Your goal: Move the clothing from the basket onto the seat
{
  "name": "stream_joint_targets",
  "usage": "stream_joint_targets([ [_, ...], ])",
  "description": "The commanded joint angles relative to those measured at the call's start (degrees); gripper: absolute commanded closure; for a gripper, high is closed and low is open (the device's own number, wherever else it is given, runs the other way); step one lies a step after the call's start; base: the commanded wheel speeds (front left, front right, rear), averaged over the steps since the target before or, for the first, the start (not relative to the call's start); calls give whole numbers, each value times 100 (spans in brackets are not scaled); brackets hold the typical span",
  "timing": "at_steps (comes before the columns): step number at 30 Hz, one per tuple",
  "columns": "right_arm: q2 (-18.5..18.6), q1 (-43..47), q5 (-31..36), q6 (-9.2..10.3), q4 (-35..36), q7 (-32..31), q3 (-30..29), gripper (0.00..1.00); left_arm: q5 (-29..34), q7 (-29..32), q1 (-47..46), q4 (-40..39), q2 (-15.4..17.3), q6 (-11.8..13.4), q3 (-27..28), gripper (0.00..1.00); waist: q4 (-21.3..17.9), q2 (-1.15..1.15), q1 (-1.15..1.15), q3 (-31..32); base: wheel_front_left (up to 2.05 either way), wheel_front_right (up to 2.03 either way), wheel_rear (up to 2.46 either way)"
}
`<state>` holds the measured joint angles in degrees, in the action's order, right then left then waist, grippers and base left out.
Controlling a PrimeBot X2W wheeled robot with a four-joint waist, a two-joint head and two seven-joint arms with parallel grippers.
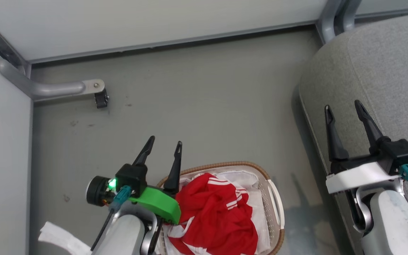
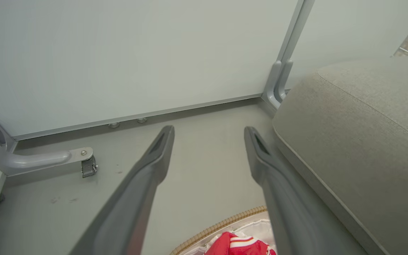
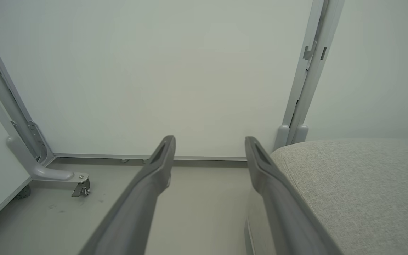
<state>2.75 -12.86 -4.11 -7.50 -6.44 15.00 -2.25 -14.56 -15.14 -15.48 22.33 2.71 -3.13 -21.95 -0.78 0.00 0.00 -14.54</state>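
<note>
The left gripper (image 1: 165,141), jaws spread wide and empty, hovers at the left rim of the basket (image 1: 225,165) on the floor (image 1: 207,106). The red clothing (image 1: 218,212) lies heaped inside it. Further right, the right gripper (image 1: 343,106), equally wide and empty, hangs over the left edge of the seat (image 1: 384,63).

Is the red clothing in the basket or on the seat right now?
In the basket. The red clothing lies crumpled inside its rim, with none of it on the visible part of the seat.

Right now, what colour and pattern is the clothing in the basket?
Red with white stripes and trim; the clothing shows best in the head view.
</note>
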Motion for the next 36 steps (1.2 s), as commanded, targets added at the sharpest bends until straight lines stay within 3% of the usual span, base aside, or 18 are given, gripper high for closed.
stream_joint_targets([
  [1, 24, -202, -15, 2, 45, 28, -33, 0, 60, -2, -279, 142, 32, -63, -152, 0, -276, 0, 0, -1038, 0, 0, 0],
  [11, 21, -841, -117, 2, 210, 28, -74, 0, 52, -3, -1441, 1480, 36, -322, -1516, 0, -638, 0, 0, -2226, 0, 0, 0],
  [23, 21, -1208, -265, 3, 281, 28, -52, 0, -393, 27, -2180, 2901, 35, -440, -2849, 0, -824, 0, 0, -2983, 0, 0, 0],
  [36, 22, -1404, -375, 3, 312, 28, 10, 0, -1081, 48, -2561, 3535, 33, -327, -3357, 0, -937, 0, 0, -3412, 0, 0, 0],
])
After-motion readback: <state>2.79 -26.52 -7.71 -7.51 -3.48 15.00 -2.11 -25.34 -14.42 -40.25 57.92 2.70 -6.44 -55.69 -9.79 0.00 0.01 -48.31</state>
